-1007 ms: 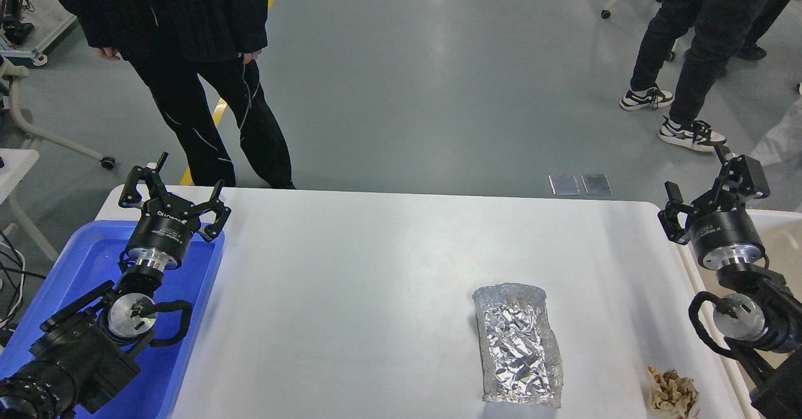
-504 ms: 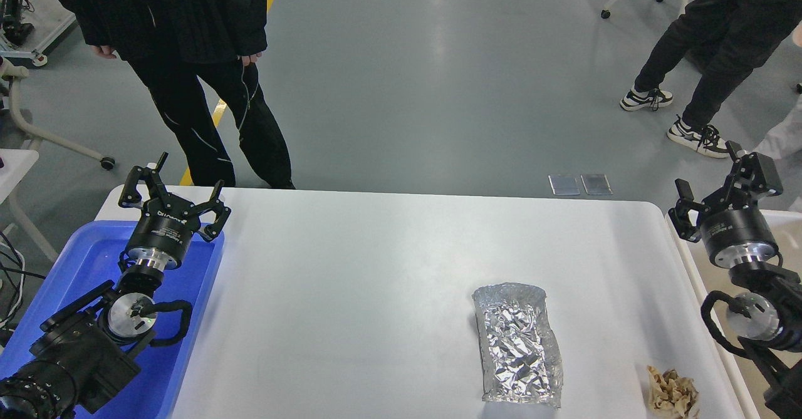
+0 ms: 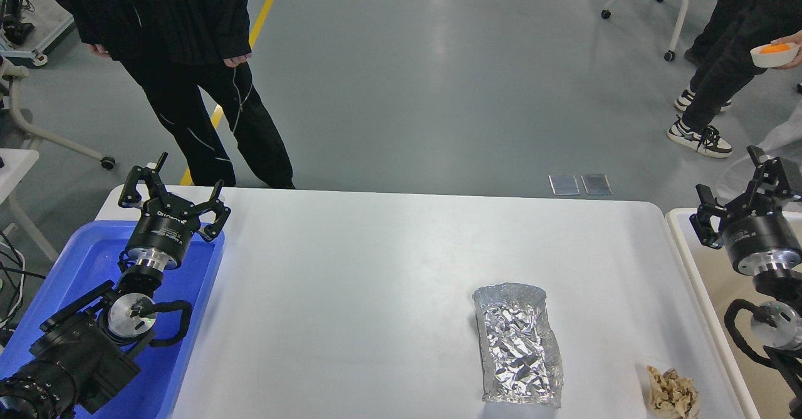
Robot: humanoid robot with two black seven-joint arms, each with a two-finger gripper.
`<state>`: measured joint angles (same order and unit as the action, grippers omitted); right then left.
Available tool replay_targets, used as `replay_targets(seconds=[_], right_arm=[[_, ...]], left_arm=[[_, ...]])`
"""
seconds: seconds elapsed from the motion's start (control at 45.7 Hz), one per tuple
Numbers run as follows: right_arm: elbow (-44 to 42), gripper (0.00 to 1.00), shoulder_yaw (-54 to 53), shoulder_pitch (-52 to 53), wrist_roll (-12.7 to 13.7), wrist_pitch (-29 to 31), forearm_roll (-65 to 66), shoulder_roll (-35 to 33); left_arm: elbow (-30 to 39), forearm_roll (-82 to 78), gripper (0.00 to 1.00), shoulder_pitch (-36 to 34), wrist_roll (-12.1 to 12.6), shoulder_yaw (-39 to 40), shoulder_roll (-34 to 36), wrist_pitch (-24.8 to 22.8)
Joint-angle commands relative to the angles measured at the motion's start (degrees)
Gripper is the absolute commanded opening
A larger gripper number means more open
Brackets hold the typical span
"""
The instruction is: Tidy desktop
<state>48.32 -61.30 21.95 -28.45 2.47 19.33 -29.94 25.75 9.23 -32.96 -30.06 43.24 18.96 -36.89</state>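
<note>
Hands first: the left hand [image 3: 174, 196], black with two hooked fingers, is spread wide and holds nothing, poised above the far corner of a glossy blue plastic tray [image 3: 75, 268] at about 9 o'clock in the head view. The right hand [image 3: 739, 201], also black on a silver wrist ring, hangs at 3 o'clock with its fingers parted and empty, above a white-rimmed beige bin [image 3: 695, 262] just beside the desk's right edge.

Between them lies the desk [image 3: 376, 294], a plain matte white rectangular top with rounded corners, filling the middle and lower part of the view; its long axis runs left to right, from 9 to 3 o'clock. The tray overlaps its left end.

On its right half, toward 5 o'clock, rests a crinkled silver foil sheet [image 3: 517, 344], roughly rectangular, shiny and creased, its long axis running from 12 to 6 o'clock, with the far end curled up. Near the 4 o'clock corner sits a small crumpled wad of tan paper [image 3: 672, 393], apart from the foil.
</note>
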Motion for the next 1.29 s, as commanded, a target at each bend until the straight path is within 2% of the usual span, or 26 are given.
replay_targets(seconds=[0.0, 0.876, 1.073, 1.27], right_arm=[[-0.33, 1.00, -0.13, -0.24, -0.03, 0.08, 0.00, -0.91], [-0.42, 1.00, 1.01, 2.48, 0.06, 0.08, 0.00, -2.05], [-0.16, 1.00, 5.66, 3.80, 0.06, 0.16, -0.09, -4.95], [0.46, 1.00, 14.88, 8.19, 0.06, 0.25, 0.09, -9.61]], left_arm=[[0.00, 0.00, 1.00, 0.00, 0.00, 0.00, 0.02, -0.02], [0.00, 0.00, 1.00, 0.00, 0.00, 0.00, 0.02, -0.02], [0.00, 0.00, 1.00, -0.08, 0.00, 0.00, 0.02, -0.02], [0.00, 0.00, 1.00, 0.00, 0.00, 0.00, -0.07, 0.07]])
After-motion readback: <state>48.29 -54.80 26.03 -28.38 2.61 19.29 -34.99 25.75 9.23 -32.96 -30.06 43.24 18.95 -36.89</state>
